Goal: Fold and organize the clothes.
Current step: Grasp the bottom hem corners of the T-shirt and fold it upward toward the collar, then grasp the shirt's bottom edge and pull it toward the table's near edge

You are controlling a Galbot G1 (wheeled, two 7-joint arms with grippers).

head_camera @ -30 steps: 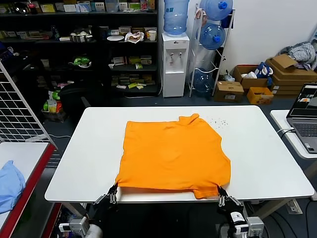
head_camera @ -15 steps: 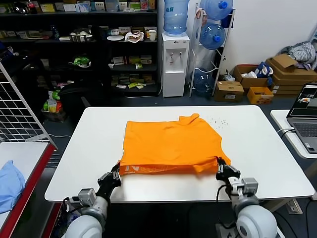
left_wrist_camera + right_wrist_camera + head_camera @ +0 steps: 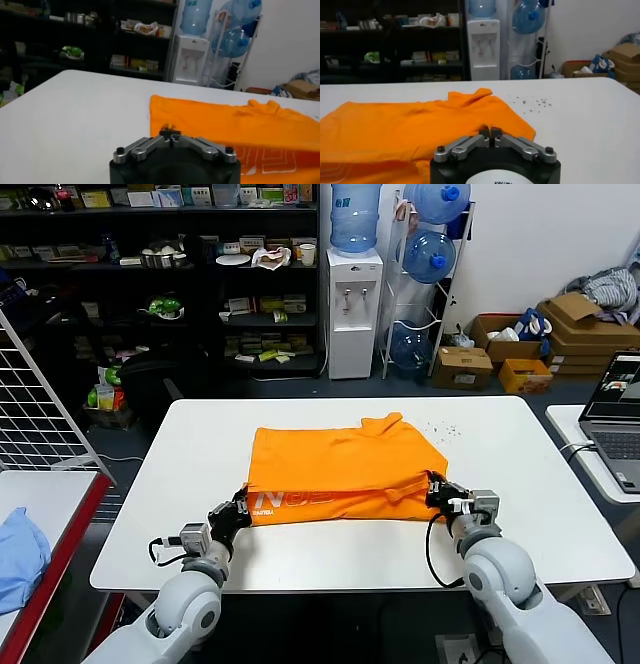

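The orange T-shirt lies on the white table, its near hem lifted and folded back so the pale lettering shows along the front edge. My left gripper is shut on the hem's left corner; in the left wrist view the fingertips pinch orange fabric. My right gripper is shut on the hem's right corner; in the right wrist view the fabric spreads beyond the closed fingertips.
A light blue cloth lies on a side table at left, beside a wire rack. A laptop sits on a table at right. Shelves, a water dispenser and boxes stand behind. Small specks dot the table.
Both grippers have carried the near hem up from the table's front edge and away from me over the shirt, turning the lettering face-up. The fold line has moved toward the shirt's middle.
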